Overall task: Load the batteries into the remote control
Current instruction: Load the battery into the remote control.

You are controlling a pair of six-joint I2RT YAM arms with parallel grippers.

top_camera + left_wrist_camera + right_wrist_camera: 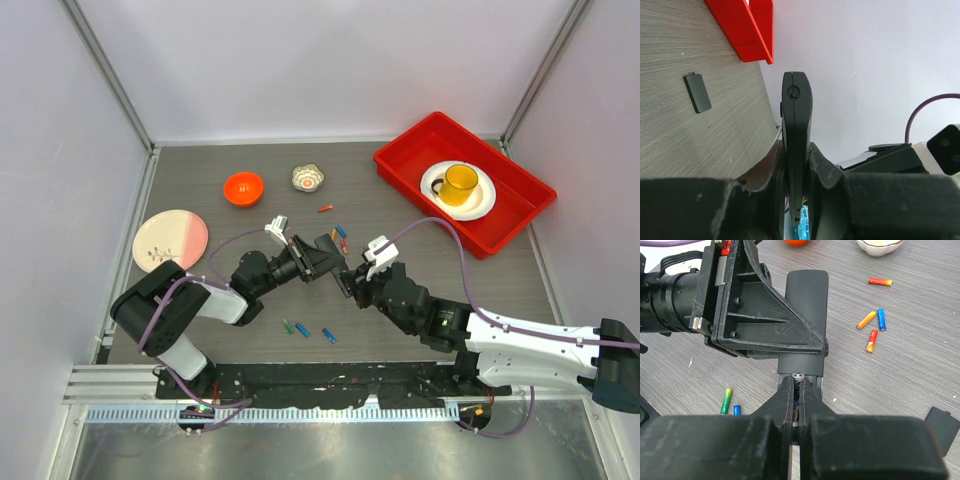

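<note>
The remote control (806,295) is clamped edge-on between the two arms by the left gripper (798,175), whose fingers are pressed against its two flat faces. At the remote's open end the right gripper (797,387) is shut with no battery between its fingers, their tips against what appears to be a battery in the compartment; only its metal tip is clearly shown. Loose batteries (871,341) are scattered on the table (920,365) just beyond the remote, and a few more (302,330) lie on its near side. The detached cover (942,422) lies off to one side of the remote.

Each battery is judged light, rigid and smooth, and therefore liable to roll or slip. It is best pinched across the middle of the barrel, with both ends left free. The remote is judged stiff and light, and is best gripped by its flat faces.
</note>
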